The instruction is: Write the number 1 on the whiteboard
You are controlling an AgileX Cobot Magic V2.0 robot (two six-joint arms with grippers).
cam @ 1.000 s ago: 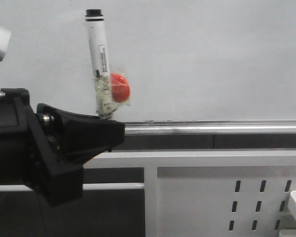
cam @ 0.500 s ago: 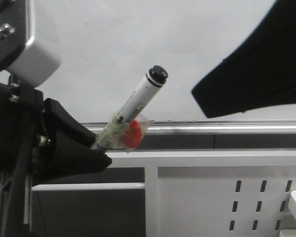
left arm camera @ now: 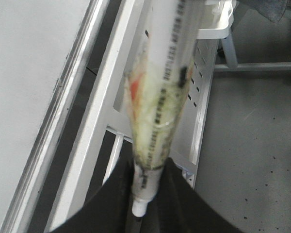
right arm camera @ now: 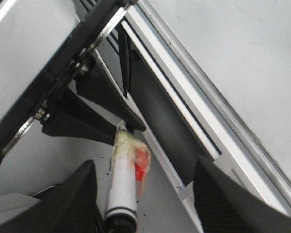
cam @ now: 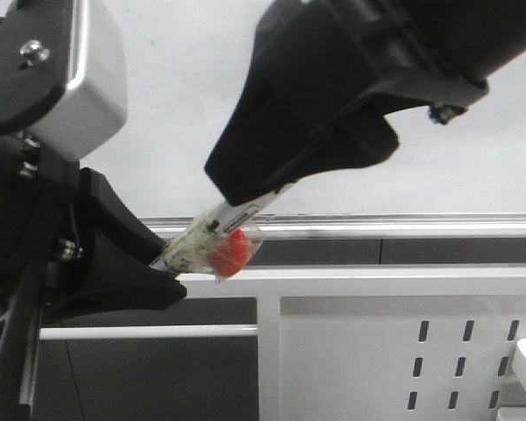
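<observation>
Fingers of the left gripper (cam: 158,276) are clamping the marker (cam: 202,246), tilting it up and right. The right gripper (right arm camera: 136,194) is reaching down from upper right, jaws spread either side of the marker's cap end. The right wrist view is showing that gap. The whiteboard (cam: 473,158) is standing just behind, blank.

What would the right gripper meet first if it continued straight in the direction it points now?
Most likely the marker pen, whose capped end already lies between the open fingers of the right gripper. Further along that line is the left gripper holding the pen; depth is hard to judge.
</observation>
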